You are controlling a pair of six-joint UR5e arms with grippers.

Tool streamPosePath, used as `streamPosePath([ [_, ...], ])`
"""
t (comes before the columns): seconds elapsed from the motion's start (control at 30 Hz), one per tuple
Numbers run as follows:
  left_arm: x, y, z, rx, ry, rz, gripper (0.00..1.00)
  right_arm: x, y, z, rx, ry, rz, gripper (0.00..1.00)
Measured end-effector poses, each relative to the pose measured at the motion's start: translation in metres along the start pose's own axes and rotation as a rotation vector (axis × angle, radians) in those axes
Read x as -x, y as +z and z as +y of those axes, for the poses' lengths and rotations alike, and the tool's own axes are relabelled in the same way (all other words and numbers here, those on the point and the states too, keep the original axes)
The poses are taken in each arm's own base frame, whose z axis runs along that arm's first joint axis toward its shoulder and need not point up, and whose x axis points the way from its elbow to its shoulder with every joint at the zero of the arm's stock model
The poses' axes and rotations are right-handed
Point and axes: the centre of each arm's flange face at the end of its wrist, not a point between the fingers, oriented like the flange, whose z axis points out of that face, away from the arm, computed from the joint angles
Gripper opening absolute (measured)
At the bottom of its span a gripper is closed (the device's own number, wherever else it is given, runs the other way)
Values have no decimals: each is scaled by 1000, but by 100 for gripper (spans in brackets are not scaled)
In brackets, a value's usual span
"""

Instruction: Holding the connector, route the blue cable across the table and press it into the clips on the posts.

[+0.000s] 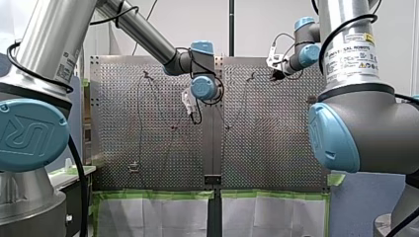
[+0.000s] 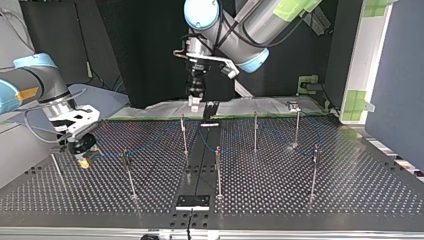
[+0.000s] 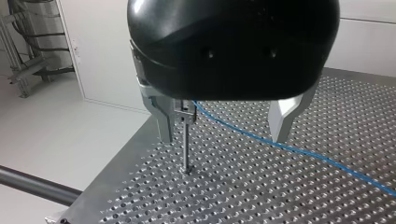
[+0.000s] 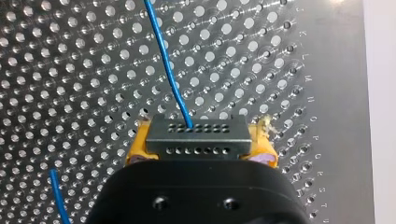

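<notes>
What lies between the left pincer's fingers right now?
Left wrist view: a thin post stands just inside one finger, and the blue cable crosses the gap. The left pincer is open, gripping neither.

A grey connector with two rows of small holes sits clamped between the yellow pads of the right gripper. The thin blue cable leaves its upper row, runs slack over the perforated table among slim upright posts, and meets the clip atop one post.

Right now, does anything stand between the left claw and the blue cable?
Nothing visible does. The blue cable runs between the fingers of the open left claw, and a post stands close beside one finger.
</notes>
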Motion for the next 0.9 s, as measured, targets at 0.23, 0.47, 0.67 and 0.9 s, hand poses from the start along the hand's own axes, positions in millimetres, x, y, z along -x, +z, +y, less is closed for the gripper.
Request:
streamPosePath([
  [0.23, -17, -12, 12, 1, 0, 0, 100, 1, 0, -2, -4, 0, -2, 0],
  [0.47, -32, -25, 24, 1, 1, 0, 100, 1, 0, -3, -4, 0, -2, 0],
  [0.67, -45, -36, 34, 1, 0, -1, 100, 0, 0, 0, 0, 0, 0, 0],
  [0.9, -59, -51, 47, 1, 0, -1, 100, -1, -1, 3, 6, 1, 2, 0],
])
